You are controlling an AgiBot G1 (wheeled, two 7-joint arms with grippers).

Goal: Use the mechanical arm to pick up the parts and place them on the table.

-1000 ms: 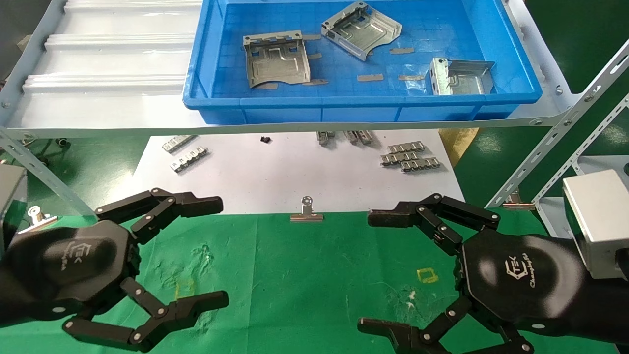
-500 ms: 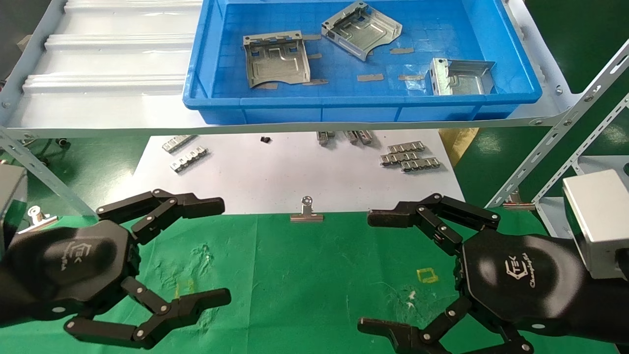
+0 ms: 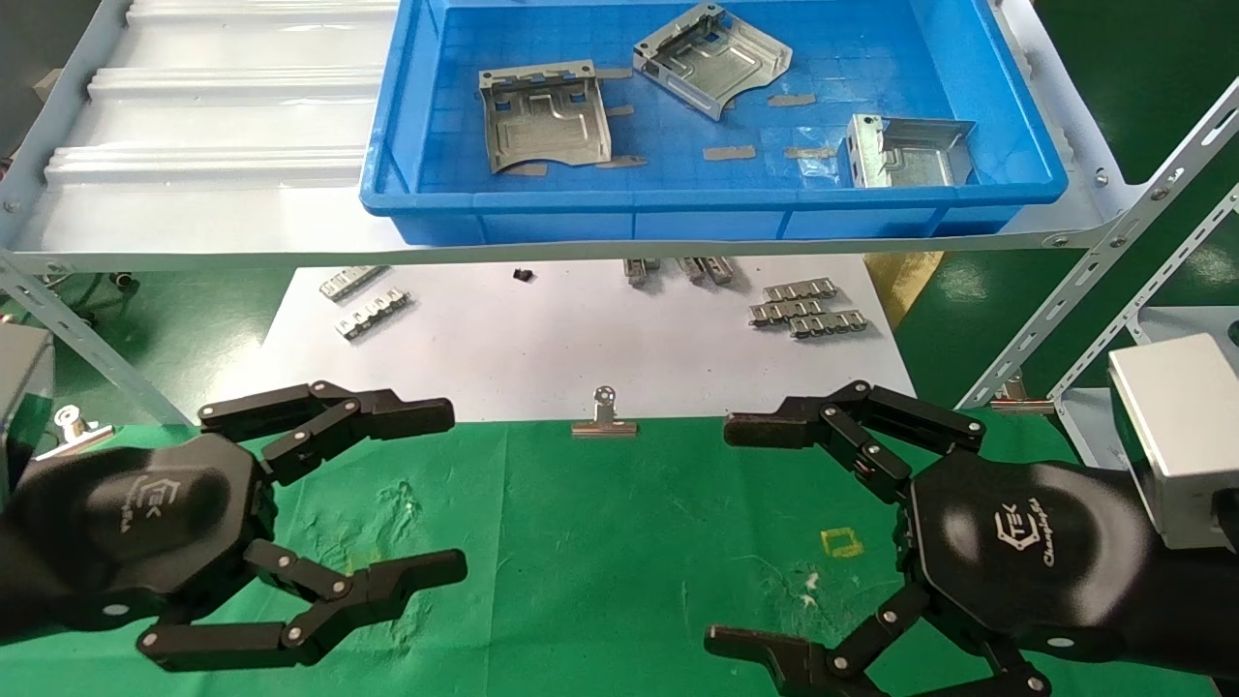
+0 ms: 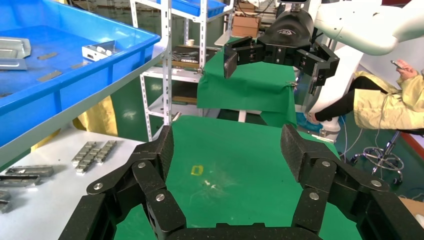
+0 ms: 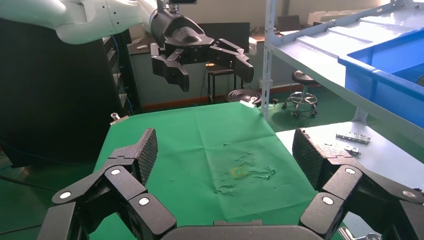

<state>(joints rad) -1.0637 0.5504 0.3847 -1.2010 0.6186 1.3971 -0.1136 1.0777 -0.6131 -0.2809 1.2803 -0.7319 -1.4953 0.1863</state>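
Observation:
Three silver sheet-metal parts lie in the blue bin: one at the left (image 3: 547,114), one at the back (image 3: 711,56), one at the right (image 3: 910,150). The green table (image 3: 600,542) bears a yellow square mark (image 3: 841,541). My left gripper (image 3: 455,492) is open and empty above the cloth at the near left. My right gripper (image 3: 721,534) is open and empty at the near right. The left wrist view shows its own open gripper (image 4: 227,150) and the right gripper (image 4: 272,55) farther off. The right wrist view shows its own open gripper (image 5: 225,150).
The blue bin (image 3: 678,208) stands on a pale grey ribbed shelf (image 3: 213,116) above the table's far side. Below it a white sheet (image 3: 542,339) holds narrow notched strips (image 3: 803,308). A binder clip (image 3: 604,416) pins the cloth edge. Slanted shelf struts (image 3: 1094,281) stand at the right.
My left gripper's fingers have drawn a little closer together and reach slightly farther right; it stays open. The right gripper and the parts have not moved.

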